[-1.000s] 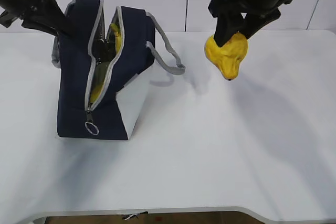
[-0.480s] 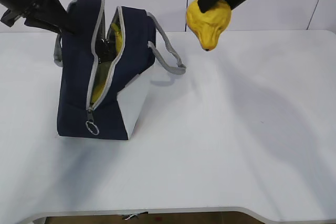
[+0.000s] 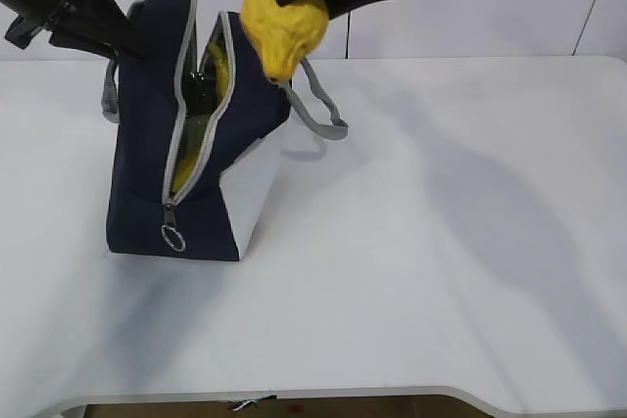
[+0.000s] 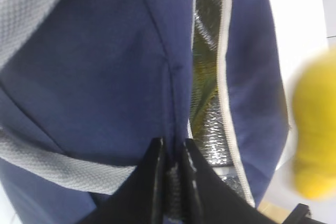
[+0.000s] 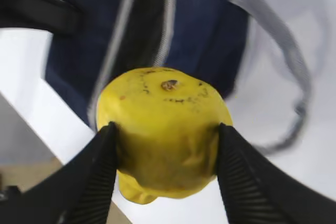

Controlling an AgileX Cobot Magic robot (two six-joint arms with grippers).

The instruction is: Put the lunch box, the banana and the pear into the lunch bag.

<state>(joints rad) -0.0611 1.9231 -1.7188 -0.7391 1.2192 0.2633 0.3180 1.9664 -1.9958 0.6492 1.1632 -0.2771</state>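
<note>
Pear [image 3: 282,28] now over bag [image 3: 201,134], taper seemingly down.

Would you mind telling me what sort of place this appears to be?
Probably a robot lab test bench: a bare white table, plain white wall panels, and only a lunch bag, pear, banana and lunch box as props.

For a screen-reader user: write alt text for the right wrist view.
The right gripper holds the pear between its two black fingers, above the lunch bag, whose zipper opening gapes behind the fruit. A grey handle loops off to the right over the white table.
</note>
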